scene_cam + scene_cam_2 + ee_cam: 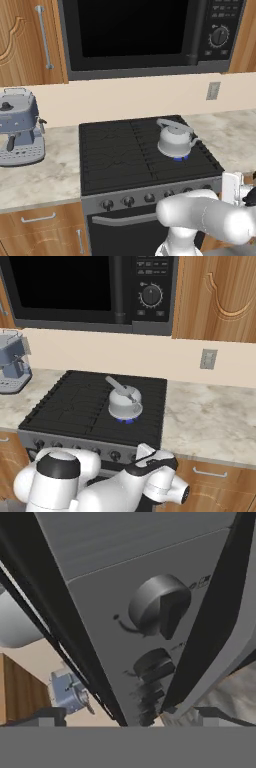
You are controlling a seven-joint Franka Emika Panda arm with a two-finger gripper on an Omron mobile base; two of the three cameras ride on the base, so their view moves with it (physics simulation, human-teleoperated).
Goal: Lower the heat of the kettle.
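Note:
The kettle (175, 139) is small, silvery-white and rounded, and stands on the stove's (115, 155) right-hand burner over a blue flame (179, 158). From the other side the kettle (124, 399) sits near the cooktop's front right, handle arched over it. A row of dark knobs (128, 201) runs along the stove's front panel. My gripper (129, 716) is open, fingers wide apart, facing the panel close up. The nearest knob (160, 607) lies ahead of the fingertips, apart from them, with more knobs (152, 664) receding behind it. My hand (239, 191) hovers at the panel's right end.
A grey-blue espresso machine (19, 134) stands on the marble counter (45, 175) left of the stove. A black microwave (150, 30) hangs above, between wooden cabinets (220, 296). The oven door handle (125, 218) runs under the knobs. More counter (210, 421) lies to the right.

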